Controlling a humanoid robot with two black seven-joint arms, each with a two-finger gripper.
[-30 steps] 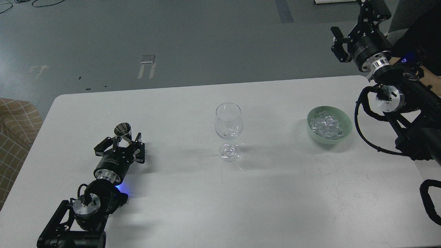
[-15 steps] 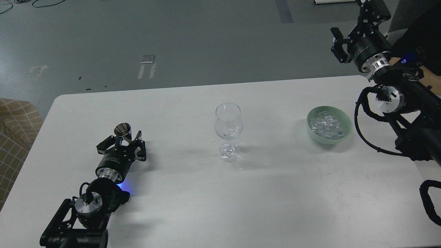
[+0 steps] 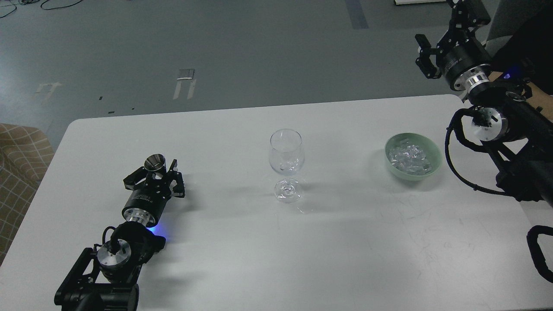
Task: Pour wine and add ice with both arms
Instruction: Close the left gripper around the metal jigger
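An empty clear wine glass point(image 3: 286, 155) stands upright in the middle of the white table point(image 3: 242, 242). A pale green bowl point(image 3: 435, 163) to its right holds the heap of clear ice point(image 3: 408, 156). My left gripper point(image 3: 155, 175) lies low on the table at the left, its fingers spread on either side of a small metal cup point(image 3: 154, 163). I cannot tell whether the fingers touch the cup. My right gripper point(image 3: 445, 32) is open and empty, raised high beyond the table's far right corner, well above and behind the bowl.
A checked sofa arm point(image 3: 19, 160) stands past the table's left edge. The grey floor lies beyond the far edge. My right arm's elbow and cables point(image 3: 488, 129) hang close to the right of the bowl.
My left gripper has slid forward around the metal cup and its fingers have drawn in a little. My right gripper has hardly moved.
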